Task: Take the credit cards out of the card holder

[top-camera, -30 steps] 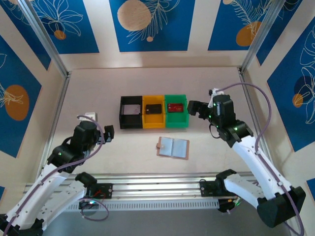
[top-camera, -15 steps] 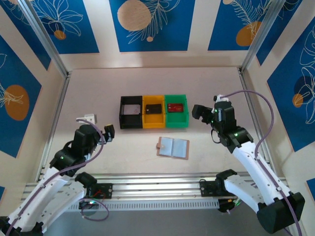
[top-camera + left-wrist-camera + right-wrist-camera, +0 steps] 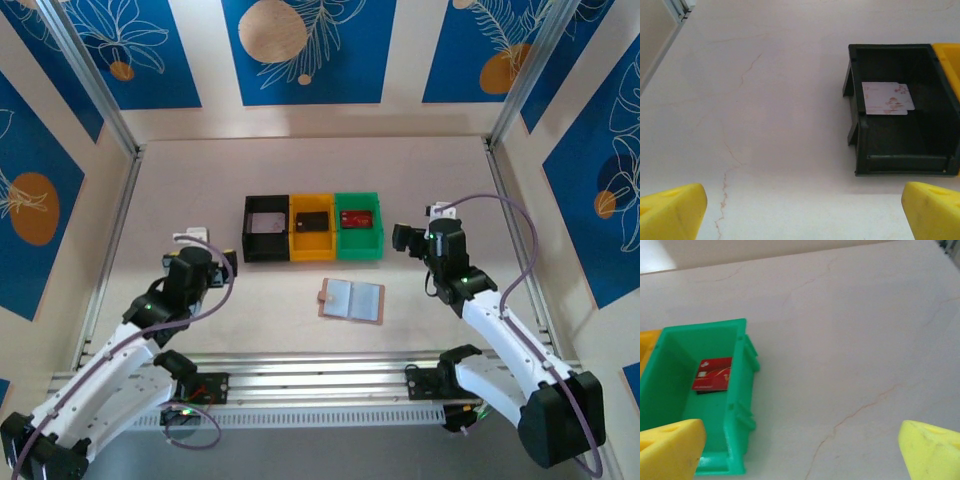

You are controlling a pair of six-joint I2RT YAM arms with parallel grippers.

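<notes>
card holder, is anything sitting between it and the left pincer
Nothing visible stands in the way. Only bare table lies between the open left pincer and the card holder, which lies unfolded. The black bin stands farther back, off that line.

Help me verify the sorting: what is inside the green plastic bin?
A red plastic credit card lies flat on the floor of the green plastic bin. Anything under the card is covered; the bin's near corner is in plain view from above.
</notes>
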